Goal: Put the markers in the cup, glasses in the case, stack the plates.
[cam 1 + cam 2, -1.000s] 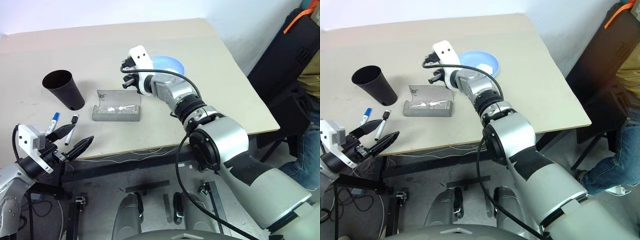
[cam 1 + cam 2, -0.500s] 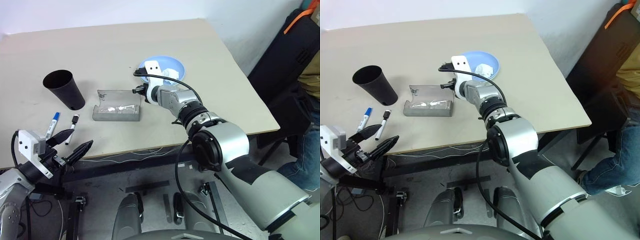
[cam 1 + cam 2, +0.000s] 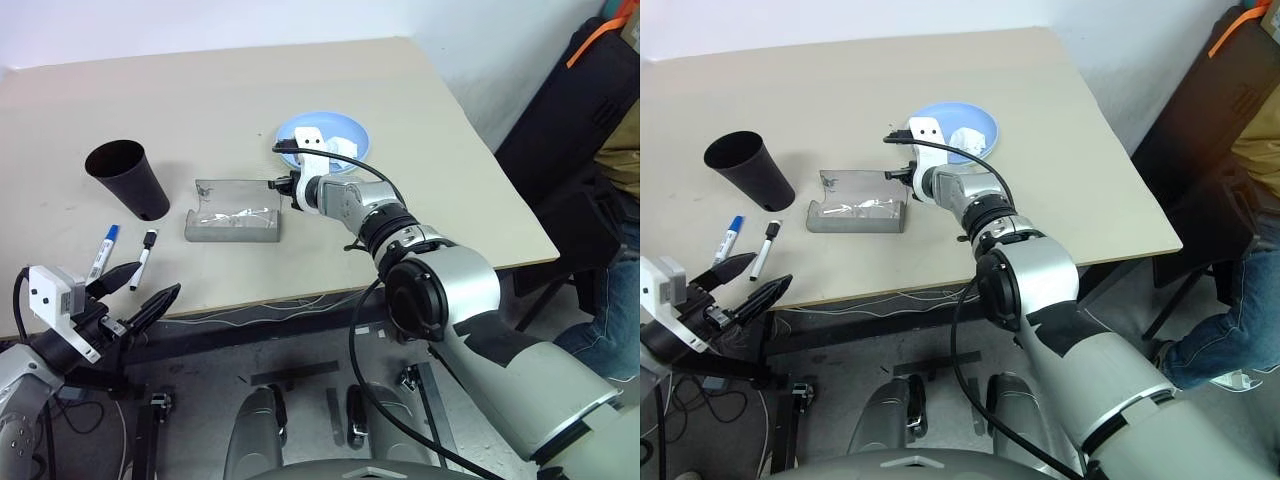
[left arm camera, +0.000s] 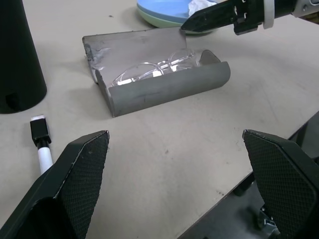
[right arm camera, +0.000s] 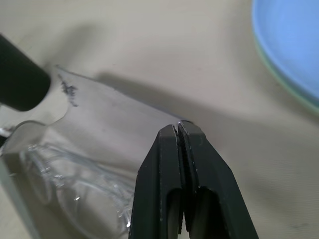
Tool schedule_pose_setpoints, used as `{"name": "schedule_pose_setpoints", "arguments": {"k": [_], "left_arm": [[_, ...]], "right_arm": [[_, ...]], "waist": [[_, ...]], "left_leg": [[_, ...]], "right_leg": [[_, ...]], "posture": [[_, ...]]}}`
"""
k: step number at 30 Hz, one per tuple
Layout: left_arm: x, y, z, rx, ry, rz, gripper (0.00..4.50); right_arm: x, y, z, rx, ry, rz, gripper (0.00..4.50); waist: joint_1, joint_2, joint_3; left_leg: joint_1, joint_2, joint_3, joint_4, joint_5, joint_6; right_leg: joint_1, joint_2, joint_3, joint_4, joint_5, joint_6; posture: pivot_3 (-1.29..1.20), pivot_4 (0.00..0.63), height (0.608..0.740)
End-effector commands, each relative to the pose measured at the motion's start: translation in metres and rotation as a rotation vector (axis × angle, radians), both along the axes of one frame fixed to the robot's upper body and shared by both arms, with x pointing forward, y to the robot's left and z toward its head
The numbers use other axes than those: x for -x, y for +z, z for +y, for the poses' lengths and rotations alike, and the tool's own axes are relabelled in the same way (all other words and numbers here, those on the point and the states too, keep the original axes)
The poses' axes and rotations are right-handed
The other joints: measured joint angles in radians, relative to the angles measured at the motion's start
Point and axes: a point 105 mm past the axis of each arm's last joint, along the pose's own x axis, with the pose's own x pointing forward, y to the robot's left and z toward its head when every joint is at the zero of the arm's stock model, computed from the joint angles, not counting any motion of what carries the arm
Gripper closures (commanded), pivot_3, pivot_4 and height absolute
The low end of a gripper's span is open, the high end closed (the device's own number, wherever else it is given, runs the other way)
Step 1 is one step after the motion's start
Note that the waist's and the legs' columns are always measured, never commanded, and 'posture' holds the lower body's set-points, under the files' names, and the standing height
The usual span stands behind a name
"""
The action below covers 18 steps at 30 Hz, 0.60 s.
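The grey case [image 3: 232,226] lies open mid-table, its lid raised, with the clear glasses [image 4: 149,69] inside. My right gripper [image 3: 272,184] is shut with nothing between its fingers, and its tips [image 5: 177,128] sit at the lid's corner nearest the plates. I cannot tell if they touch the lid. The light blue plate [image 3: 350,130] rests on the pale green plate [image 4: 159,21]. The black cup [image 3: 130,180] stands upright at the left. In front of the cup lie the blue-capped marker [image 3: 104,246] and the black-capped marker [image 3: 145,257]. My left gripper [image 3: 155,280] hangs open off the table's front-left edge.
A crumpled white tissue [image 3: 965,138] lies in the blue plate. Cables hang along the table's front edge [image 3: 300,300]. A black bag [image 3: 580,130] and a person [image 3: 625,150] are beyond the table's right side.
My right gripper has come down and towards the plates, and has rolled, so its tips now sit at the case lid's corner. The left gripper has stayed open and hardly moved.
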Motion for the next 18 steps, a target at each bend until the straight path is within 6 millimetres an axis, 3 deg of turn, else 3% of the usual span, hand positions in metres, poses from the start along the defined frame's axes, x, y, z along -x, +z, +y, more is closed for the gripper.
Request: {"name": "schedule_pose_setpoints", "arguments": {"k": [1, 7, 11, 18], "left_arm": [[0.003, 0.015, 0.000, -0.031, 0.003, -0.065, 0.00], [-0.001, 0.013, -0.003, -0.023, -0.012, -0.060, 0.00], [-0.005, 0.014, -0.003, -0.021, -0.023, -0.060, 0.00], [-0.011, 0.013, -0.006, -0.017, -0.046, -0.062, 0.00]], "right_arm": [[0.003, 0.030, 0.010, -0.018, 0.102, -0.076, 4.41], [0.021, 0.055, 0.025, -0.050, 0.340, -0.123, 4.41], [0.037, 0.047, 0.032, 0.025, 0.511, -0.121, 4.41], [0.053, 0.029, 0.032, 0.145, 0.684, -0.123, 2.18]], "waist": [[0.000, 0.000, 0.000], [0.000, 0.000, 0.000], [0.000, 0.000, 0.000], [0.000, 0.000, 0.000]], "left_leg": [[0.000, 0.000, 0.000, 0.000, 0.000, 0.000], [0.000, 0.000, 0.000, 0.000, 0.000, 0.000], [0.000, 0.000, 0.000, 0.000, 0.000, 0.000], [0.000, 0.000, 0.000, 0.000, 0.000, 0.000]], "right_leg": [[0.000, 0.000, 0.000, 0.000, 0.000, 0.000], [0.000, 0.000, 0.000, 0.000, 0.000, 0.000], [0.000, 0.000, 0.000, 0.000, 0.000, 0.000], [-0.001, 0.000, 0.000, 0.000, 0.000, 0.000]], "posture": [[0.00, 0.150, 0.706], [0.00, 0.150, 0.706], [0.00, 0.150, 0.706], [0.00, 0.150, 0.706]]}}
